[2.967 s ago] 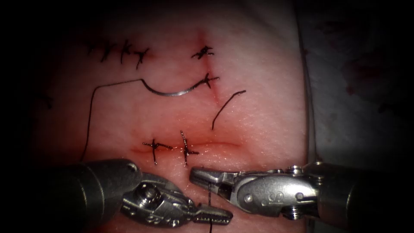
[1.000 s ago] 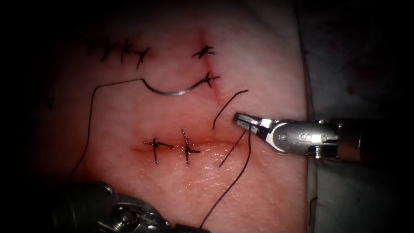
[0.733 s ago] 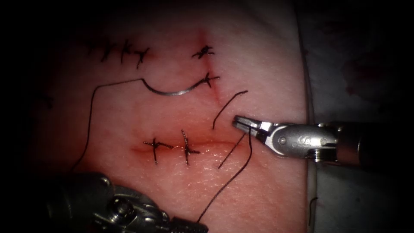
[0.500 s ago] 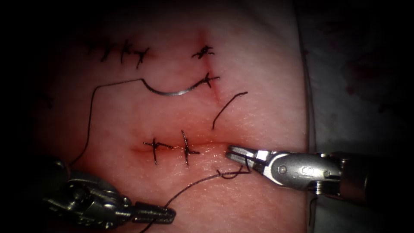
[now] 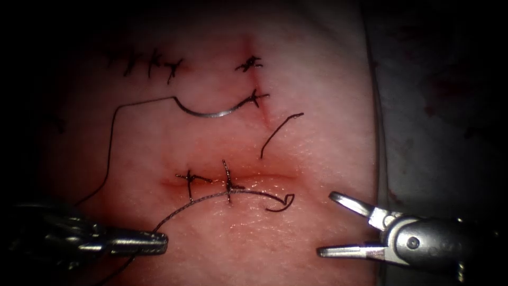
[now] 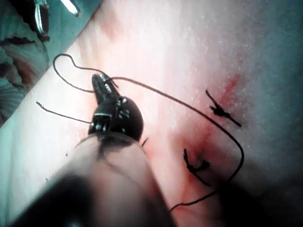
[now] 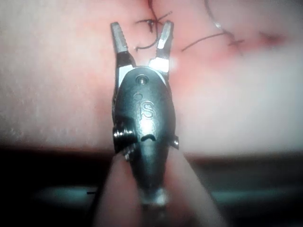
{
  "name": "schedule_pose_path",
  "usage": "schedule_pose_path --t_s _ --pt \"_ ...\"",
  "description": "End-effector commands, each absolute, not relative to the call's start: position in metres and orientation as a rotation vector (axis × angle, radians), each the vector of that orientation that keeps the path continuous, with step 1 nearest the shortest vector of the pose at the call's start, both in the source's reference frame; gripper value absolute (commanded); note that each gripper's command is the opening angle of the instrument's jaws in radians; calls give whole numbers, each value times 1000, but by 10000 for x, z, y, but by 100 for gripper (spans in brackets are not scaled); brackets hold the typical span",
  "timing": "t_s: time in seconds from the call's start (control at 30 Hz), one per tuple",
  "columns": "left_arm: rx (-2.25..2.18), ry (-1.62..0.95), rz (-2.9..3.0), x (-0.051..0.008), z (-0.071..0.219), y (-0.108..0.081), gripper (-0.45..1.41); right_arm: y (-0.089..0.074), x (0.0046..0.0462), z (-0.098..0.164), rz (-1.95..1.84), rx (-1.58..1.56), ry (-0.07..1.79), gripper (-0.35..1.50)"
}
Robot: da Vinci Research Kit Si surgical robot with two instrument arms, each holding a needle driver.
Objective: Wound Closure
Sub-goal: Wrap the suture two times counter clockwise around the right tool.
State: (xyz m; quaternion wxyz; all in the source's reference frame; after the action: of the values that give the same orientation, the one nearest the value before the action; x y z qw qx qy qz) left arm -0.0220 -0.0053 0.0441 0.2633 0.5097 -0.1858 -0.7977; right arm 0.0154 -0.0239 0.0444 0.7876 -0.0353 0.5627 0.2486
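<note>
Two tools are seen at the near edge of the tissue [image 5: 317, 79], one on each side. The left tool [image 5: 159, 243] is kept low at the left, and its jaws are pressed together on the thread [image 5: 211, 197]. From this grip the thread is led up and to the right, under the horizontal cut [image 5: 264, 176], past the second stitch [image 5: 228, 182], and it ends in a small curl just below the right part of the cut. The strand is held only by the left tool and lies slack in a loose curve. In the left wrist view the same grip is shown: the dark tool [image 6: 102, 85] is closed on the thread [image 6: 189, 106], which is carried on in a long bow around the stitches.

The needle [image 5: 211, 113] is held by no tool. It lies flat on the tissue above the cut, well apart from both tools, and its right end is at a stitch on the upper cut; whether the tip is in the tissue cannot be told. A loose cut end [image 5: 278, 132] lies to the right of it.

The right tool [image 5: 324, 223] is found at the right, below the cut, near the tissue edge. Its jaws are spread wide and nothing is held in them. In the right wrist view the tool [image 7: 141, 35] is aimed at the curl, probably to be ready for it.
</note>
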Motion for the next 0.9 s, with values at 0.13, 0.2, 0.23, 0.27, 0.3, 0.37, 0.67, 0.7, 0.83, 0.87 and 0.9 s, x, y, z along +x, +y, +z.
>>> schedule_pose_path --t_s 0.13,0.2,0.23,0.27,0.3,0.37,0.67,0.7,0.83,0.87,0.9 --pt "1356 -517 -2145 -226 442 -52 -45 -192 168 438 541 -60 1174 37" --pt "1352 -519 -2145 -227 441 -50 -45 -173 183 446 345 -21 1182 -35" --pt "1349 -521 -2143 -227 441 -48 -45 -164 200 457 284 0 1177 -35" --pt "1349 -521 -2143 -227 441 -48 -45 -164 200 457 284 0 1177 -35" --pt "1342 -525 -2139 -228 440 -44 -45 -158 216 468 255 27 1205 -35" --pt "1364 -520 -2128 -229 439 -39 -45 -150 239 488 210 60 1246 -35" --pt "1430 -523 -2110 -252 470 -1 -45 -179 290 536 135 181 1415 -35" --pt "1426 -529 -2110 -256 478 0 -45 -181 290 536 142 194 1432 -35" --pt "1422 -517 -2111 -270 509 -4 -45 -184 284 535 178 249 1522 -35" --pt "1422 -514 -2113 -272 514 -5 -45 -184 283 535 193 259 1541 -35" --pt "1426 -508 -2118 -273 520 -5 -45 -184 281 535 209 268 1559 -35"
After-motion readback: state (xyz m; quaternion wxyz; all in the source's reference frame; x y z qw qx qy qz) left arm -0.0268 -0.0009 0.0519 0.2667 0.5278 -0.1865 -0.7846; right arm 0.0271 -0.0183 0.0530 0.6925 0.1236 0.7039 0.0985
